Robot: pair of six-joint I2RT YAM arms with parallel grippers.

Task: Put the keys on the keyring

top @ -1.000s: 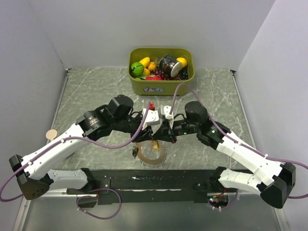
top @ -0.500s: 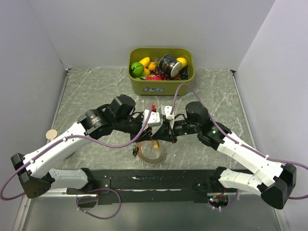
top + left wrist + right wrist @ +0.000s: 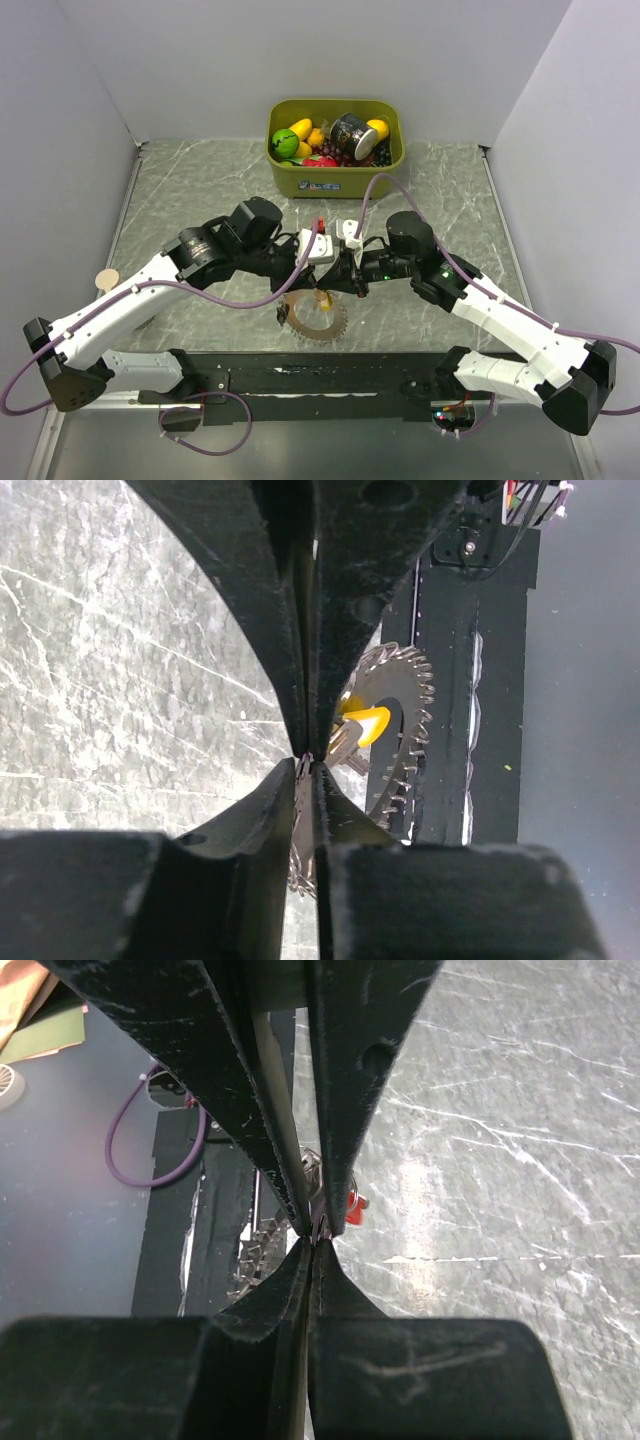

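Observation:
The keyring [image 3: 335, 322], a grey toothed metal ring, hangs tilted at the table's front middle, below the two grippers that meet tip to tip. My left gripper [image 3: 312, 283] is shut on its rim; in the left wrist view the thin metal sits between the pads [image 3: 308, 770]. The ring [image 3: 405, 695] curves away to the right there, with a yellow-orange key [image 3: 368, 723] on it. My right gripper [image 3: 316, 1245] is shut on the ring's thin wire from the opposite side. A red key [image 3: 356, 1207] hangs just beyond the tips. It also shows from above [image 3: 320, 222].
An olive bin [image 3: 335, 182] with toy fruit and a tin stands at the back centre. A black strip [image 3: 300, 375] runs along the near edge under the ring. A small wooden disc [image 3: 106, 280] lies at the left. Grey walls close in on both sides.
The left gripper's jaws have narrowed onto the ring's rim, and its wrist has shifted slightly right. The right gripper has held still and shut.

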